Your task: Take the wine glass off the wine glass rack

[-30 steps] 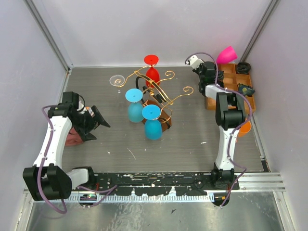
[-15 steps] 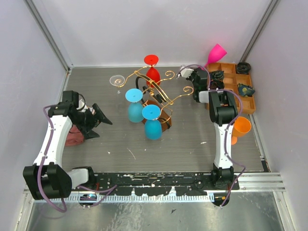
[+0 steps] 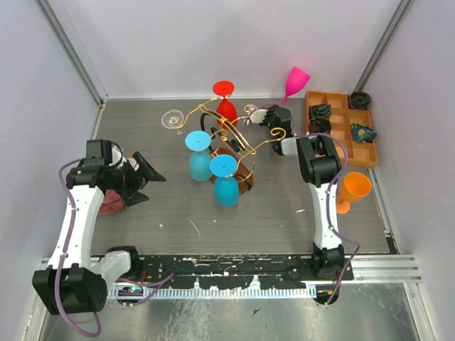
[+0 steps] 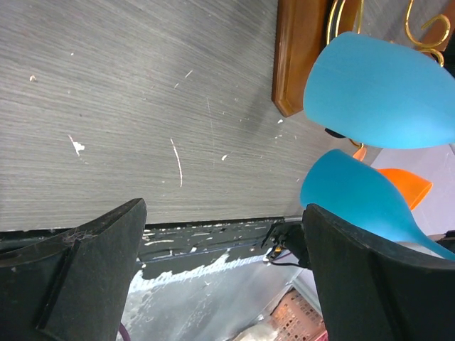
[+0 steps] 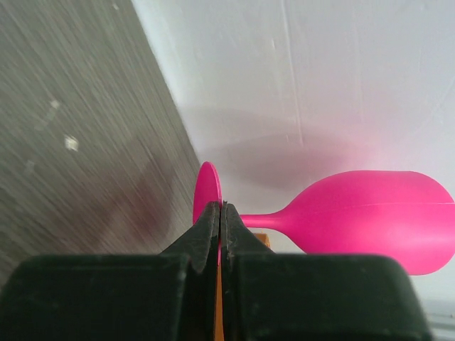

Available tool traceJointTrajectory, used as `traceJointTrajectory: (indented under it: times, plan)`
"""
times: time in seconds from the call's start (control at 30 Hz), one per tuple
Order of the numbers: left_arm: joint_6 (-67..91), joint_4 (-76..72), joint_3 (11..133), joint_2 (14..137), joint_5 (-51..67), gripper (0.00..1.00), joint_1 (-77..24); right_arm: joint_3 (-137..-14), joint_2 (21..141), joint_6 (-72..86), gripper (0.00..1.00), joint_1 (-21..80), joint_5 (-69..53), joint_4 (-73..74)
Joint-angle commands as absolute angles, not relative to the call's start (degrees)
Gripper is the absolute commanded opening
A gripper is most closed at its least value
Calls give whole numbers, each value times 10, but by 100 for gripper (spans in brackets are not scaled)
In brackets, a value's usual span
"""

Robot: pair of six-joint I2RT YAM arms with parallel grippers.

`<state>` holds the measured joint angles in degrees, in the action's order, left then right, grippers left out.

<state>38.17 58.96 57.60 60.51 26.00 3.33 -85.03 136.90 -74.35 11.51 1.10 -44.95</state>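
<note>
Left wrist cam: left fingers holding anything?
No, the left fingers stand wide apart, with nothing gripped between them.

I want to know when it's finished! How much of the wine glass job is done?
An orange glass stands on the table, off the rack. The right jaws are shut on the foot of the pink glass, holding it beside the rack, not on it. Two blue glasses and a red glass hang there, so those are left. The left jaws are open.

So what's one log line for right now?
right gripper: shut on pink wine glass, at its foot | left gripper: open, empty | wine glass rack: blue glasses hanging
</note>
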Motion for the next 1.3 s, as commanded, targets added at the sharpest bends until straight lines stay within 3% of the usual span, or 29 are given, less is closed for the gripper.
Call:
traceJointTrajectory:
  times: [0.0, 0.5, 0.9, 0.97, 1.1, 1.27]
  plan:
    - [390, 570, 555, 594, 284, 98, 34, -848, 1367, -759, 1, 126, -1, -449]
    - [387, 558, 539, 587, 306, 98, 34, -832, 1385, -781, 4, 142, 11, -356]
    - [386, 563, 509, 556, 305, 98, 33, -815, 1372, -756, 27, 149, 16, -279]
    - [383, 567, 500, 547, 302, 98, 34, -812, 1370, -744, 35, 149, 20, -269]
    - [377, 573, 490, 539, 300, 98, 34, -807, 1363, -713, 66, 150, 25, -239]
    - [375, 576, 490, 529, 300, 98, 33, -791, 1344, -675, 77, 155, 16, -193]
